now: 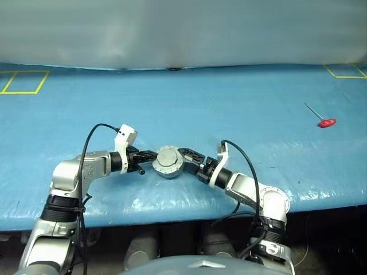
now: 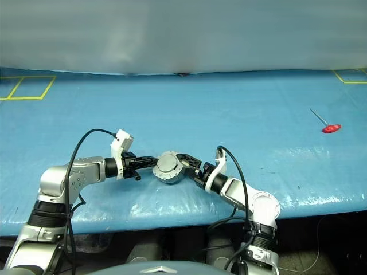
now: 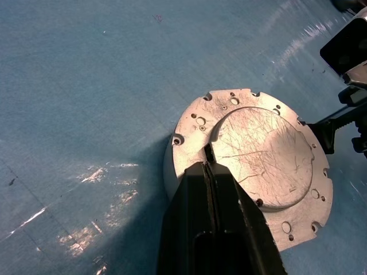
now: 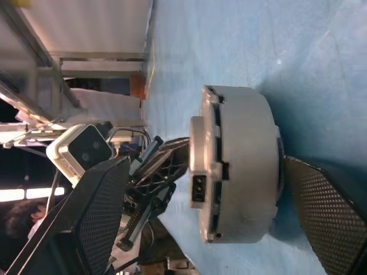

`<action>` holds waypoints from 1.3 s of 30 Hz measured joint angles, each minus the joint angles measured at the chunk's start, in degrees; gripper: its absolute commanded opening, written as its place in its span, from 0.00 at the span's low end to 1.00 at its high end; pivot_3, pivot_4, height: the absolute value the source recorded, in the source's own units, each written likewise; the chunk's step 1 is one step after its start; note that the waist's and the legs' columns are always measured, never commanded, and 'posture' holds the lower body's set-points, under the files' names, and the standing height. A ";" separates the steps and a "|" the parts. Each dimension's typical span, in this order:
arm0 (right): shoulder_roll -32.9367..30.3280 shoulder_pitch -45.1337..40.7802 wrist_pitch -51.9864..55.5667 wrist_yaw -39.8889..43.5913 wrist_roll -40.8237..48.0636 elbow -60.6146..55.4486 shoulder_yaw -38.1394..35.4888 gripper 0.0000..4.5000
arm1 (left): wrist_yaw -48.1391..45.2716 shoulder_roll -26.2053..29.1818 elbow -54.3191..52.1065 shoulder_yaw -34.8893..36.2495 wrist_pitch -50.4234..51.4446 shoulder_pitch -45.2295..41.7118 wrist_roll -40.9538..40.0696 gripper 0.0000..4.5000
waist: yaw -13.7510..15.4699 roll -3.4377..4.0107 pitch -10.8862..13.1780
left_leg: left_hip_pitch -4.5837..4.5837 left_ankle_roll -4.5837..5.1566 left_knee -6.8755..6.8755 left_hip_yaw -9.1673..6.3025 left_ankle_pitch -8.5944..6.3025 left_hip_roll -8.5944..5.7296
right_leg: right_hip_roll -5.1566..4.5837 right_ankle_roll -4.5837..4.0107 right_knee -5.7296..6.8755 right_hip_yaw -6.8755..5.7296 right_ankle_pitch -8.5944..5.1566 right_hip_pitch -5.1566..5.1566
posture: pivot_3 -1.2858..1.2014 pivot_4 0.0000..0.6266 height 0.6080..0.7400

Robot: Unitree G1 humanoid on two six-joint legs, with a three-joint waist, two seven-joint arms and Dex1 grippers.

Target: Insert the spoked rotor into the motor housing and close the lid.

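The motor housing (image 1: 168, 170) stands on the blue table in front of me, light grey and round. The lid (image 3: 261, 154) lies flat on top of it, matte grey with a raised centre patch. My left gripper (image 1: 152, 162) comes in from the left, shut, its tips (image 3: 207, 166) resting on the lid's top near the rim. My right gripper (image 1: 187, 161) comes in from the right and is open. Both of its black fingers (image 4: 97, 217) are at the right side of the housing (image 4: 246, 172), one up by its top and one low by its base. The spoked rotor is hidden.
A red-handled tool (image 1: 326, 122) lies far off to the right on the blue table cover (image 1: 189, 109). Yellow tape squares (image 1: 23, 82) mark the far corners. The table's front edge runs just below both arms.
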 measured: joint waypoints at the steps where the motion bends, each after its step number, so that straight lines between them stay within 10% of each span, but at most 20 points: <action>1: -0.03 1.24 -0.07 0.07 1.01 -0.04 0.66 0.99 | 0.00 0.02 0.01 0.03 -0.01 -0.01 0.00 0.00 | -0.07 0.01 0.00 | 0.01 0.01 0.00 0.00 -0.01 0.00 | 0.00 0.00 0.00 0.01 -0.01 0.00 | 0.52 0.24 1.00; 16: -0.30 2.57 -4.79 0.13 2.42 0.15 7.61 0.99 | -0.09 0.00 0.08 -0.11 -0.15 -0.20 0.10 0.00 | -0.15 0.04 -0.03 | 0.05 0.03 0.01 0.01 -0.02 0.00 | -0.04 0.02 -0.01 0.02 -0.01 0.01 | 0.52 0.24 1.00; 23: -0.45 3.33 -7.45 0.10 1.72 0.52 7.78 0.53 | -0.02 0.03 0.06 -0.11 -0.15 -0.02 0.13 0.00 | -0.07 0.05 -0.02 | -0.01 0.06 0.01 0.01 -0.04 -0.02 | -0.07 0.04 -0.02 0.02 -0.03 -0.01 | 0.52 0.24 1.00; 39: -2.41 3.74 -9.86 2.40 0.31 -0.03 8.49 0.53 | -0.34 -0.03 -0.11 -0.45 -0.15 0.19 0.08 0.00 | 0.00 0.05 -0.02 | 0.01 0.10 0.01 0.01 -0.06 -0.12 | -0.27 0.09 -0.03 -0.01 -0.06 0.01 | 0.52 0.24 1.00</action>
